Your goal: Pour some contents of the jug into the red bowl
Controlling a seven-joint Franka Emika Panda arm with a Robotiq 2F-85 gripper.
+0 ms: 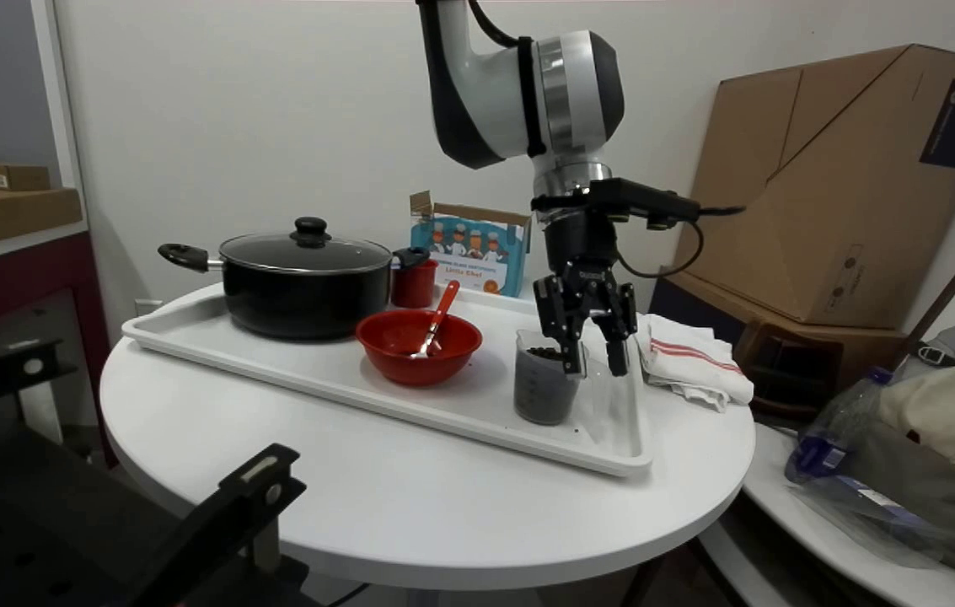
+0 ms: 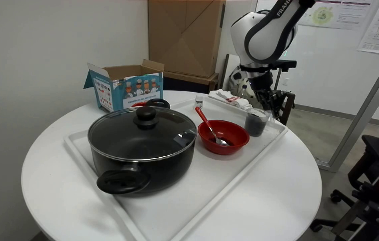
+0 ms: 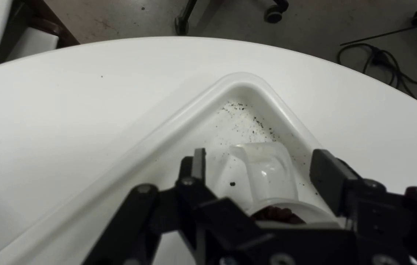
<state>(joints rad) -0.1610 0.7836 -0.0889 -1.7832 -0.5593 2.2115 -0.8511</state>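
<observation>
The jug [image 1: 543, 388] stands upright on the white tray [image 1: 519, 434] near its corner, full of dark grains; it also shows in an exterior view [image 2: 255, 125]. In the wrist view its clear handle [image 3: 271, 180] lies between the spread fingers, and dark contents show past its rim. My gripper [image 1: 598, 362] points down beside the jug on the handle side; in the wrist view [image 3: 260, 162] it is open, with gaps on both sides of the handle. The red bowl [image 1: 414, 367] sits beside the jug, with a red-handled spoon [image 1: 445, 303] leaning in it; the bowl [image 2: 222, 150] holds a little dark material.
A black lidded pot [image 1: 308, 299] stands on the tray past the bowl, with a red cup [image 1: 415, 285] behind it. A blue box [image 2: 142, 92], a small white bottle [image 2: 198, 101] and a folded towel [image 1: 692, 358] are around. Dark crumbs [image 3: 258, 123] lie in the tray corner.
</observation>
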